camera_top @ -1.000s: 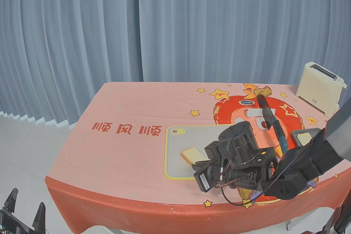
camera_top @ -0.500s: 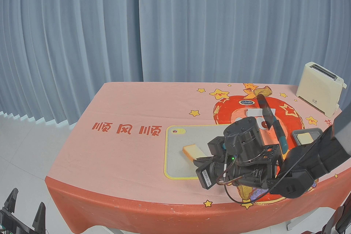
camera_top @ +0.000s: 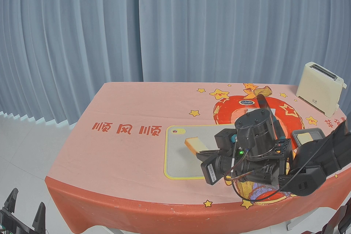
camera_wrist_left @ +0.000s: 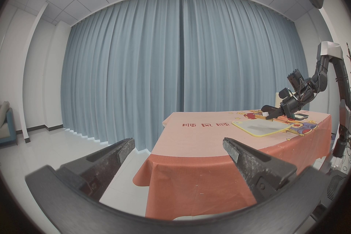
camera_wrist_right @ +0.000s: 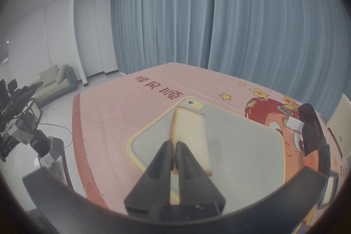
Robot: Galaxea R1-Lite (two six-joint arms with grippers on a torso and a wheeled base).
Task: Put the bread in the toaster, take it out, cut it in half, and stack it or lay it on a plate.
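Blue curtains are hanging behind a pink-clothed table [camera_top: 128,150]. Near its front edge a grey cutting board [camera_top: 175,167] is lying. The right gripper [camera_wrist_right: 174,147] is pinching the near end of a bread slice [camera_wrist_right: 188,130] over the board's left half, its fingers pressed onto it. A toaster [camera_top: 320,88] is standing at the far right corner. Below the front left corner, the left gripper [camera_wrist_left: 177,142] is hanging with fingers spread.

Tablecloth [camera_top: 128,110]: three big red characters [camera_top: 126,129] (Chinese script).
Toaster [camera_top: 319,89]: small dark mark on its side, too small to read.
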